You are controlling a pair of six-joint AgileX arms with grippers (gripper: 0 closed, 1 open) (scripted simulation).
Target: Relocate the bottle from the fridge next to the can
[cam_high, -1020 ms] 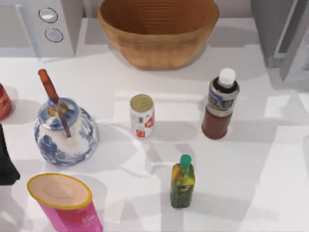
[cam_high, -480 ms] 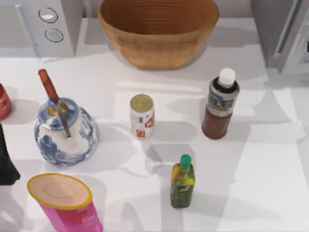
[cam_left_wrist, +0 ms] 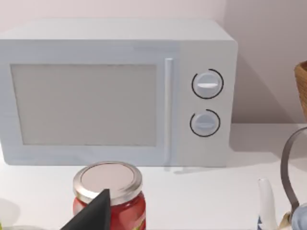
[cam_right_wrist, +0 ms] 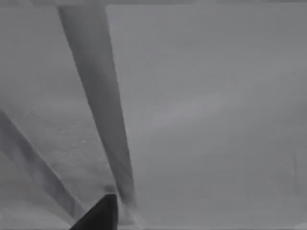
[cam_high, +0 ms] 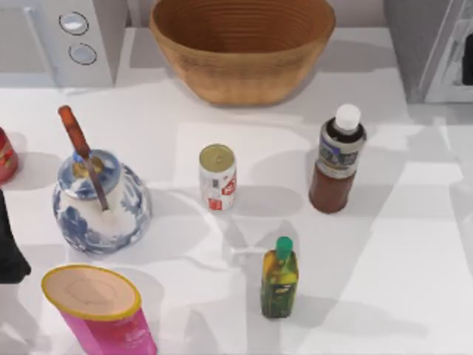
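Note:
The bottle, white-capped with a grey-blue label and reddish-brown lower body, stands upright on the white table, right of centre. The can, white with red markings and a gold top, stands upright to its left, a wide gap between them. At the back right corner is the grey fridge, its pale door panel nearly flat against it. My right gripper shows as a dark piece at that door; the right wrist view has the grey door close up. My left gripper is parked at the table's left edge.
A wicker basket sits at the back centre and a light grey microwave at the back left. A blue-and-white teapot, a pink canister, a red jar and a green-capped bottle stand around the can.
The fridge door has swung inward toward the fridge body, and the shadows on the table's right side have shifted. The bottle, the can and the left arm have not moved.

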